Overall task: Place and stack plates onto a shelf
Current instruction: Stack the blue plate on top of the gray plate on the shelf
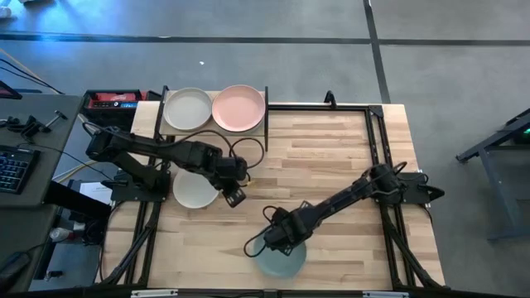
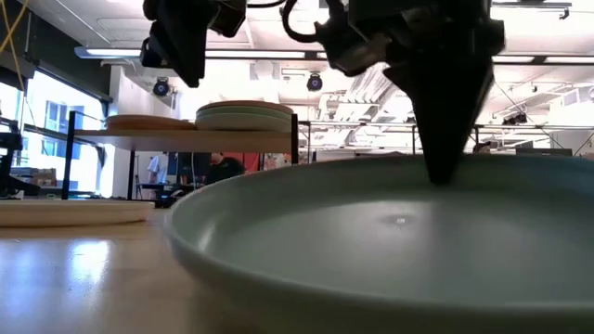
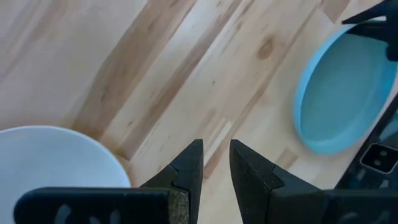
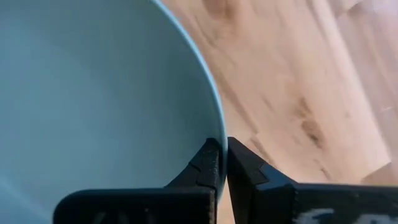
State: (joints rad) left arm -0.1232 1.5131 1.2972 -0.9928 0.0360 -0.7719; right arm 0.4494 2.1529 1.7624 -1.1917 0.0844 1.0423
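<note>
A pale blue plate (image 1: 284,260) lies near the table's near edge and fills the low view (image 2: 390,241). My right gripper (image 1: 277,240) is shut on its far rim. A white plate (image 1: 194,190) lies flat on the tabletop left of centre. My left gripper (image 1: 234,197) hovers just right of it, narrowly open and holding nothing (image 3: 216,146). The shelf (image 1: 267,122) stands at the far edge and carries a whitish plate (image 1: 188,109) and a pink plate (image 1: 239,108). My right gripper (image 4: 222,144) pinches the pale blue plate's far rim (image 4: 214,121), one finger inside the plate and one outside. The fingers (image 2: 444,158) come down on it from above. The plate sits about level; whether it is off the table, I cannot tell.
The shelf's black posts (image 2: 295,139) stand between the arms and the far edge. Bare tabletop (image 1: 331,157) lies between the shelf and the blue plate. A black frame (image 1: 377,141) runs along the table's right side. Clutter and a keyboard (image 1: 10,165) sit beyond the left edge.
</note>
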